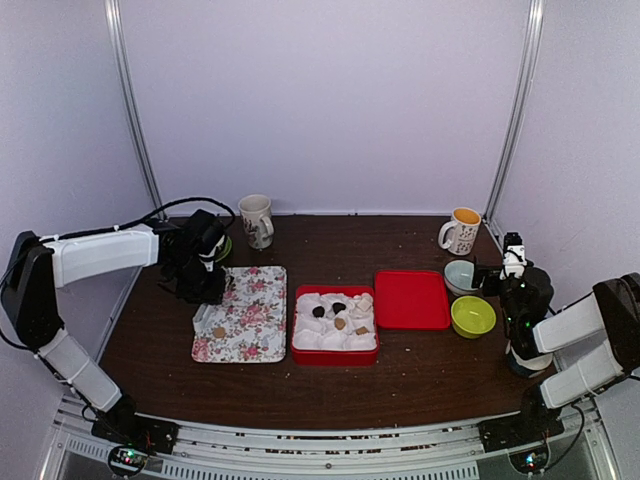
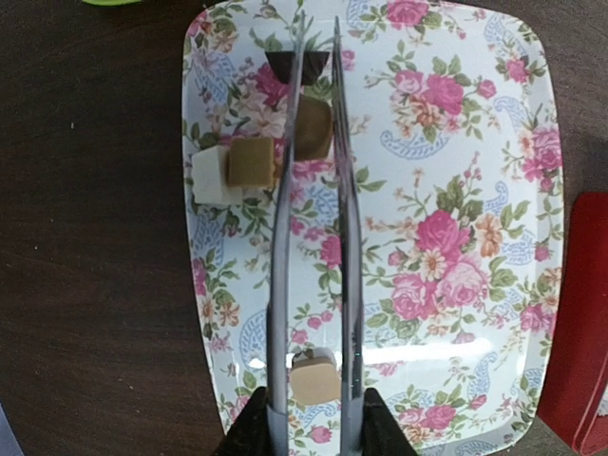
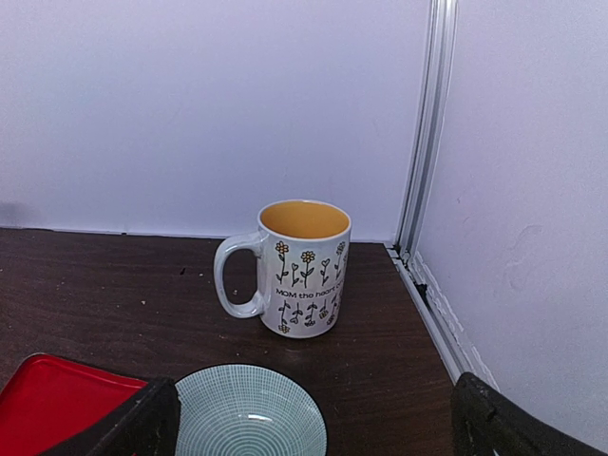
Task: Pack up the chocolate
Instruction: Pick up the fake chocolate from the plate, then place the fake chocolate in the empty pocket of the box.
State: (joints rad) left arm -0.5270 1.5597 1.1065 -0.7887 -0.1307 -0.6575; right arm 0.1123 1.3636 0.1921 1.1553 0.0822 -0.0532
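The left jaws grip the tongs, whose tips straddle a tan chocolate near the tray's far-left corner. More pieces lie beside it and in the red box mid-bench. Squeeze evenly so the small piece cannot squirt out, then lift straight before crossing to the box. The right jaws stand open and empty.

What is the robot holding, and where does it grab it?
The left gripper holds metal tongs, its fingers pinching across their two long arms. The right gripper is open and holds nothing.
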